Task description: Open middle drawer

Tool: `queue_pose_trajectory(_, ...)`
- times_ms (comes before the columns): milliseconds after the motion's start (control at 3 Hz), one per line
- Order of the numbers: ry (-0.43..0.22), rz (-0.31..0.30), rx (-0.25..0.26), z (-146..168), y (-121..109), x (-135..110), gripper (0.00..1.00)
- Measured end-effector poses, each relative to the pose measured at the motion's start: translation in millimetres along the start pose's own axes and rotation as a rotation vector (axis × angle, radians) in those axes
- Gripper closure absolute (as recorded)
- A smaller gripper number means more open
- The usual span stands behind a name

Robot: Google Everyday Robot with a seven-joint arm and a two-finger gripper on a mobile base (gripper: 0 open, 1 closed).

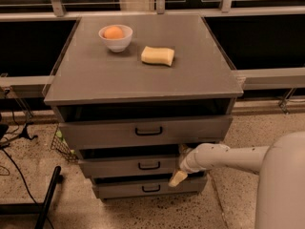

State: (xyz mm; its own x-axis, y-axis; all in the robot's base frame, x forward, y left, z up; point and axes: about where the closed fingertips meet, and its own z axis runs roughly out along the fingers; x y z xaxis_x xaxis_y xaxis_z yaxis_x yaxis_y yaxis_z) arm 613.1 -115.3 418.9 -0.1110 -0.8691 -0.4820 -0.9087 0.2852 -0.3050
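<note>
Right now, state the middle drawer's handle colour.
Black handle on the grey middle drawer, camera view; gripper at its right end.

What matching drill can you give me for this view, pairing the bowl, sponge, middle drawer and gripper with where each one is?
Column A
1. white bowl
2. yellow sponge
3. middle drawer
4. gripper

Column B
a. low at the front right, by the middle drawer's right end
b. back left of the cabinet top, holding an orange fruit
c. grey front with a black bar handle, between two other drawers
d. on the cabinet top, right of the bowl

Pairs: 1-b, 2-d, 3-c, 4-a
</note>
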Motion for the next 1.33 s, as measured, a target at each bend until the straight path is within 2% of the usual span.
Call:
queue_pose_trajectory(333,0.020,-0.004,-0.023,14,-7,2,0.00)
queue_pose_trajectory(667,0.089,0.020,-0.095,25,-7,7,0.00)
queue_pose_trajectory(1000,0.089,0.021,-0.095,23,-8,6,0.00)
queue_pose_trajectory(1333,0.118,0.046,-0.126,18,-3,10,0.00)
